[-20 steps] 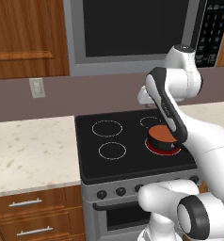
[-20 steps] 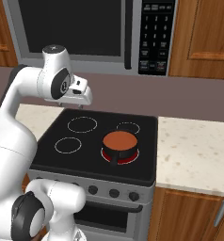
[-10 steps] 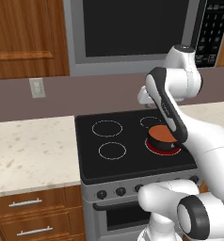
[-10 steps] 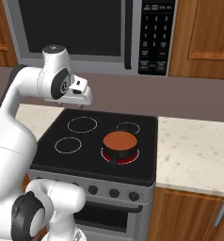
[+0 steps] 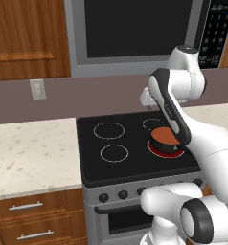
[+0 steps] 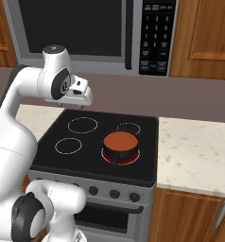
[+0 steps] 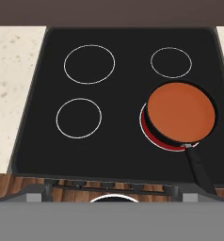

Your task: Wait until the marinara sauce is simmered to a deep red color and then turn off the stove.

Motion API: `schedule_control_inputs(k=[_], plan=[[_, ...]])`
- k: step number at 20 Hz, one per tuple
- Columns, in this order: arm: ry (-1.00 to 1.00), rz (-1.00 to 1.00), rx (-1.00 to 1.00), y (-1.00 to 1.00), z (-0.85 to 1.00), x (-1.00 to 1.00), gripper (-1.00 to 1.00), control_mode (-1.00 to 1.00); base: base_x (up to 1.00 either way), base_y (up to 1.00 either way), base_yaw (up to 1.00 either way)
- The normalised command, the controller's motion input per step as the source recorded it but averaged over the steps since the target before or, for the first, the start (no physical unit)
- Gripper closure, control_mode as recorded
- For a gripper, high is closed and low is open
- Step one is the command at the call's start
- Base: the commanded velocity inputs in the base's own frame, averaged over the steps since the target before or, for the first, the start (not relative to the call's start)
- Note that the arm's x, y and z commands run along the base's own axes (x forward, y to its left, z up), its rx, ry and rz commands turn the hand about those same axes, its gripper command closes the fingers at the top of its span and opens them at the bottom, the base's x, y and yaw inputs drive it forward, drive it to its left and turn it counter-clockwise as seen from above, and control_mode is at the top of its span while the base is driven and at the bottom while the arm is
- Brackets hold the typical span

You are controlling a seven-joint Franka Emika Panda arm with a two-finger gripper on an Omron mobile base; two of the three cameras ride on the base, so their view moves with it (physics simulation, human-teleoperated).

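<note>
The marinara sauce point(image 7: 180, 113) is a flat orange-red disc in a small dark saucepan with a long handle point(image 7: 198, 167). It sits on the front right burner of the stove point(image 7: 123, 94), where a red ring point(image 7: 149, 135) glows under the pan. The other three burner circles are bare. Both base views show the sauce point(image 6: 120, 140) point(image 5: 165, 135) as well. My gripper point(image 6: 73, 101) hangs high near the front edge of the black glass top, left of the pan and touching nothing. Its fingers do not show clearly. A row of dark knobs point(image 6: 114, 194) lines the stove front.
A steel microwave point(image 6: 86, 28) hangs above the stove, with wooden cabinets point(image 6: 204, 38) beside it. Speckled counters lie to the left point(image 5: 29, 153) and to the right point(image 6: 194, 151). A wall outlet point(image 5: 38, 89) and drawers point(image 5: 25, 215) are at the left.
</note>
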Motion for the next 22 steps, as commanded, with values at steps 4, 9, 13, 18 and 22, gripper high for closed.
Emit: schedule_control_inputs(k=[4,9,13,18,22], plan=[[0.00,0.00,0.00,0.00,0.00,0.00,-1.00,-1.00,0.00,0.00,0.00],[0.00,0.00,0.00,0.00,0.00,0.00,-1.00,-1.00,0.00,0.00,0.00],[0.00,0.00,0.00,0.00,0.00,0.00,-1.00,-1.00,0.00,0.00,0.00],[0.00,0.00,0.00,0.00,0.00,0.00,-1.00,-1.00,0.00,0.00,0.00],[0.00,0.00,0.00,0.00,0.00,0.00,-1.00,-1.00,0.00,0.00,0.00]])
